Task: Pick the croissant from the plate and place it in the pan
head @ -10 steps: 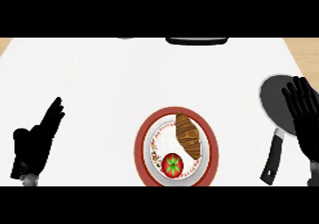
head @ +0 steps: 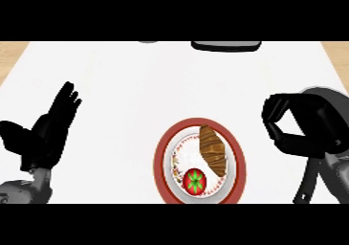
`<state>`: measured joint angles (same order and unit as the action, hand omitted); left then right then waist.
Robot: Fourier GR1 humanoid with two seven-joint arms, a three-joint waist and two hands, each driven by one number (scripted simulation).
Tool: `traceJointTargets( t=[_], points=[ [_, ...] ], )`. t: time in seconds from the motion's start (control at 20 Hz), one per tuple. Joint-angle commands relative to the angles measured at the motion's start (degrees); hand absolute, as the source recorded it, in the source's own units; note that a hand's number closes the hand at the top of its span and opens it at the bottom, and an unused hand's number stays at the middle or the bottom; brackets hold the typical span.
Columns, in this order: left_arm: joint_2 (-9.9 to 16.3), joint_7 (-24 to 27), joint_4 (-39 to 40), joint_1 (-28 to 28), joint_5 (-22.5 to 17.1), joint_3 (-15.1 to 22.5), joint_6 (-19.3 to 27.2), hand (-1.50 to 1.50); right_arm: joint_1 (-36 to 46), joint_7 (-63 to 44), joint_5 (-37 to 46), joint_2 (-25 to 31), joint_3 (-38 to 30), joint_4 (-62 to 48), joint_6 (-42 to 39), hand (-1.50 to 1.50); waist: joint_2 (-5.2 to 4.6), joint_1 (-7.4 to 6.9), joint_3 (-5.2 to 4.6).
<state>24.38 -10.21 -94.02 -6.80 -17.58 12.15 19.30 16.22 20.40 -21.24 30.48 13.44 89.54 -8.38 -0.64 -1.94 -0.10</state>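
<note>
Croissant point(head: 212, 151) on plate point(head: 160, 158), just left of right robot hand point(head: 304, 129); long axis near-far; fingers curled, holding nothing.

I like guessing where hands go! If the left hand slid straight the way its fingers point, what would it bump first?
Probably nothing. The left hand is open, with fingers aimed up and slightly right over bare counter. The plate and croissant lie off to its right.

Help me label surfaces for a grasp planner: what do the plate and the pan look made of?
The plate looks like glazed ceramic: a smooth white centre with a red-brown rim band. The pan seems to be dark metal with a matte grey inside and a black handle, though the right hand covers much of it.
</note>
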Motion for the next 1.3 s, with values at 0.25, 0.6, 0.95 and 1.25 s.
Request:
traceJointTargets(
  t=[0.25, 0.6, 0.95, 1.25],
  points=[
    [-0.97, 0.29, 2.16, -2.41, -2.06, -3.48, -2.1, 0.0, -2.28, 26.22, 19.07, 7.76, -1.03, -15.53, -5.15, -1.5, 0.45, 1.49, 0.18],
    [-0.79, 1.38, 4.04, -1.7, -3.16, -6.47, -6.25, 0.0, 7.57, 23.23, 25.77, 9.78, -0.76, -13.81, -7.73, -1.5, 0.65, 1.59, 0.08],
    [-3.25, 1.79, 5.1, -2.96, -0.97, -4.98, -4.31, 0.0, 16.71, 8.18, 40.72, 7.5, 9.04, -8.45, -5.15, -1.5, 0.63, 1.17, 0.02],
    [-4.14, 0.15, 3.08, -2.85, -0.03, -4.54, -3.94, 0.0, 20.03, -2.08, 48.31, 5.65, 15.31, -4.84, -11.47, -1.5, 0.72, 1.45, 0.02]
  ],
)
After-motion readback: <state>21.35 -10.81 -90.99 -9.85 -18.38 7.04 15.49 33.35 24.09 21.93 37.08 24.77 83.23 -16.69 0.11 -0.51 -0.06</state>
